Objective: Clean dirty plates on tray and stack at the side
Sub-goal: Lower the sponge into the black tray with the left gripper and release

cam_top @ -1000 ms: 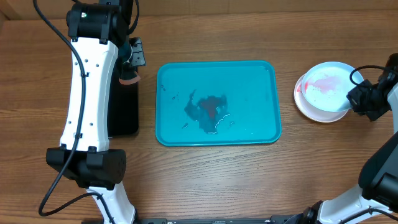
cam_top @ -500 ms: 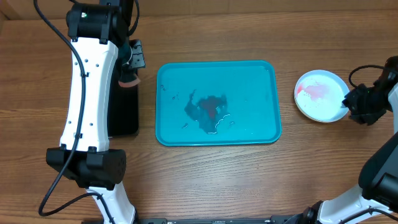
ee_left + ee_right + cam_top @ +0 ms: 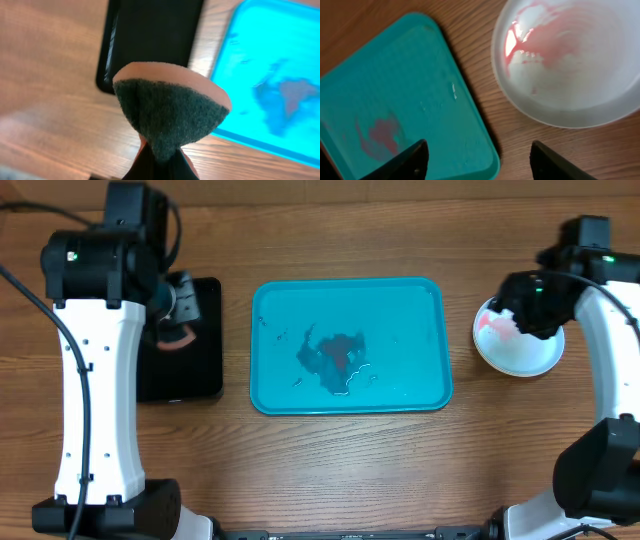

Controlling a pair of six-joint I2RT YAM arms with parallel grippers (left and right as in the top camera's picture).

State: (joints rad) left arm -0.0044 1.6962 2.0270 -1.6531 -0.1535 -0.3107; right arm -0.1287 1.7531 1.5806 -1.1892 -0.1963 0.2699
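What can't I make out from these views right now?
- Round white plate with red smear: overhead, the right arm covers its upper part; right wrist view crops it. Anything beneath is hidden.
- Left gripper: left wrist view, the green sponge hides its fingertips.
- Black rectangular tray: overhead, the left arm covers its left side.

Bright, even light from above fills all 3 views. Overhead, the large turquoise rectangular plastic tray (image 3: 400,310) shows small white glints on the wet patch at its middle. In the left wrist view the brown wooden table (image 3: 40,75) left of the tray is blurred, while the green-faced sponge (image 3: 170,115) is sharp. Right of the tray, the round white plate (image 3: 570,95) bears a glare spot and looks soft.
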